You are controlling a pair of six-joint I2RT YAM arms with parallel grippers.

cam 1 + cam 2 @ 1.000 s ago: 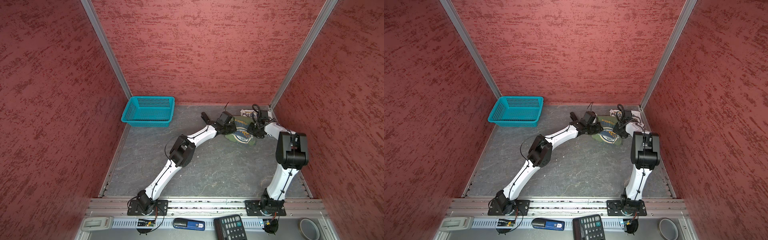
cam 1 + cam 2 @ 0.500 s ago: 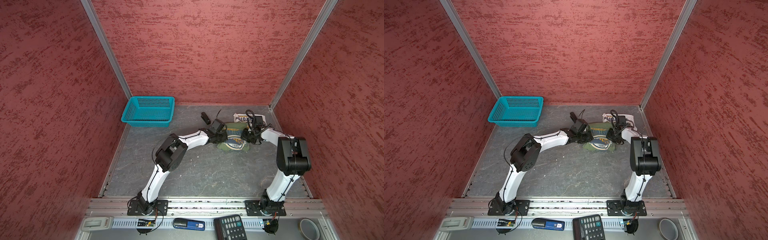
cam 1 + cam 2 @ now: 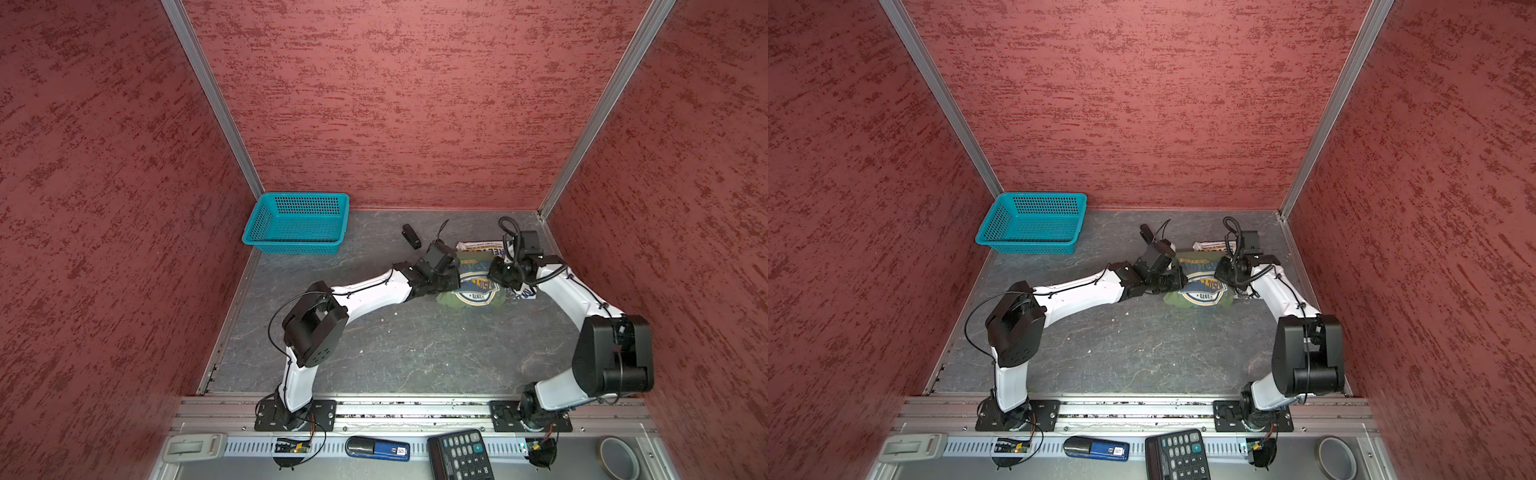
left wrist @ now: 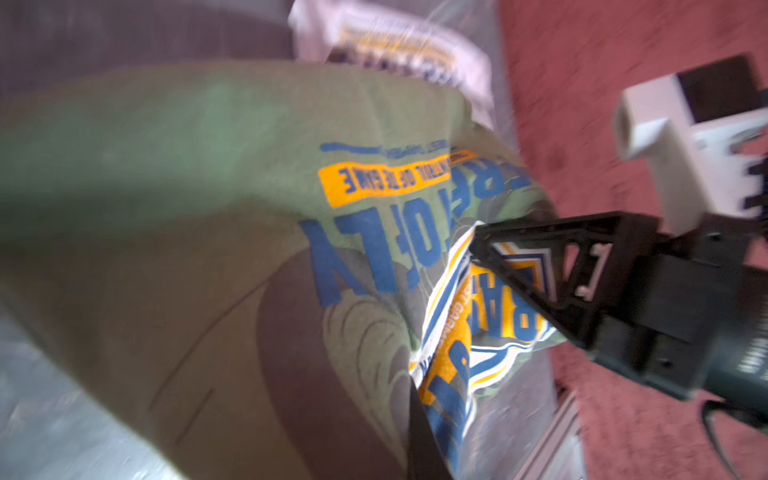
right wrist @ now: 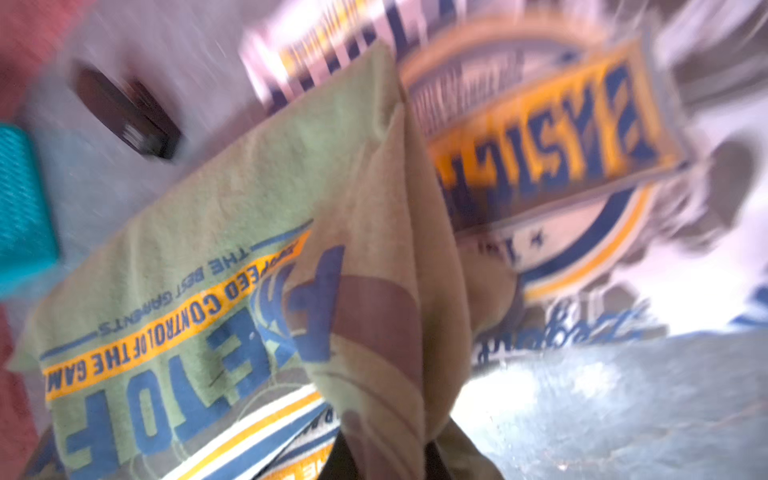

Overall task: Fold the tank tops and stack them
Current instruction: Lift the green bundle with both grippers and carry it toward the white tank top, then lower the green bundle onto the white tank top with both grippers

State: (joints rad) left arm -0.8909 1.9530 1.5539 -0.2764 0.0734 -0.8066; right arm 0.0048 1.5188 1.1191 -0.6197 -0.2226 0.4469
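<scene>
The olive green tank top (image 3: 473, 293) (image 3: 1200, 296) hangs bunched over the back right of the floor, its blue-and-yellow emblem facing up. It is held partly over the white tank top (image 3: 478, 247) (image 3: 1212, 246), which shows behind it and at its right. My left gripper (image 3: 451, 275) (image 4: 417, 457) is shut on the olive top's left edge. At the right edge my right gripper (image 3: 498, 272) (image 5: 386, 453) is shut on a fold of the same cloth. Both wrist views are filled with olive cloth (image 4: 166, 166) (image 5: 249, 208). The white top (image 5: 540, 124) lies beyond it.
A teal basket (image 3: 297, 222) stands at the back left. A small black object (image 3: 411, 237) lies on the floor just left of the tops. Red walls close in the back and both sides. A calculator (image 3: 459, 455) and a tape roll (image 3: 619, 457) sit on the front ledge.
Both grippers have moved toward the front with the olive top, drawing it off the back corner. Less of the white top now shows behind. The left arm's elbow swung left.
</scene>
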